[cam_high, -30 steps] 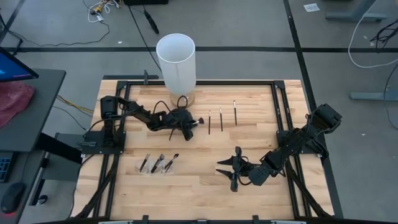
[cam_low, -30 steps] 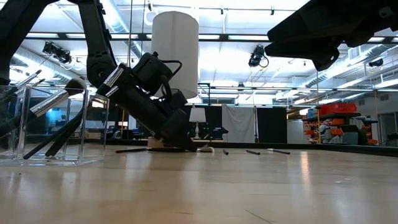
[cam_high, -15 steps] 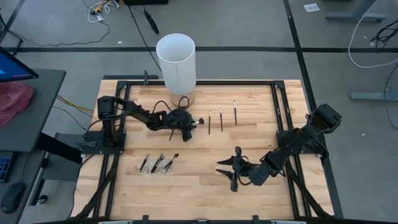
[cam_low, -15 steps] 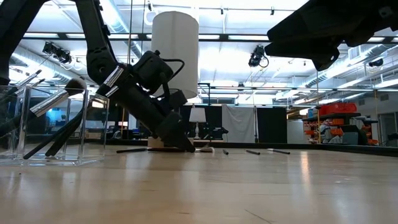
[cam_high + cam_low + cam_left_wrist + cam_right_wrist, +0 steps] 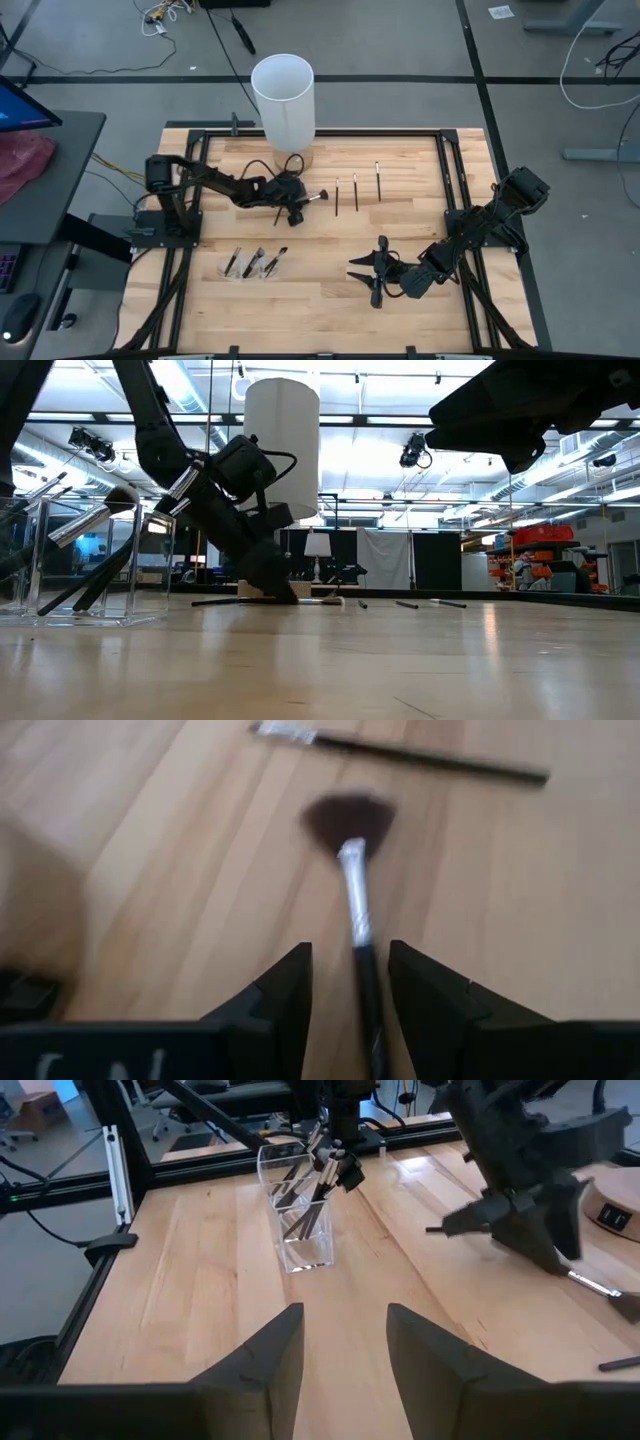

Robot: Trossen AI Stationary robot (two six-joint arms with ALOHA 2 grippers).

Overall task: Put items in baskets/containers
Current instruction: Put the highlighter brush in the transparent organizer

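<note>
A fan brush (image 5: 352, 870) with a silvery ferrule and a dark handle lies flat on the table, also seen in the high view (image 5: 316, 197). My left gripper (image 5: 295, 208) slants down over its handle end, open. Its fingers (image 5: 290, 995) stand on either side of the handle, and I cannot tell whether either touches it. Three more brushes (image 5: 355, 191) lie side by side to the right. The clear container (image 5: 252, 265) stands near the front left, with several brushes leaning inside it (image 5: 305, 1210). My right gripper (image 5: 372, 277) hangs open above the front right of the table.
A tall white cylinder (image 5: 283, 100) stands at the far edge, just behind my left gripper. Another brush (image 5: 400, 752) lies across the table beyond the fan brush. A black frame (image 5: 455, 180) runs around the table's edge. Bare wood lies between the container and my right gripper.
My left gripper has drawn back a little toward the table's left edge and tipped to a steeper slant. The fan brush has stayed lying on the table where it was.
</note>
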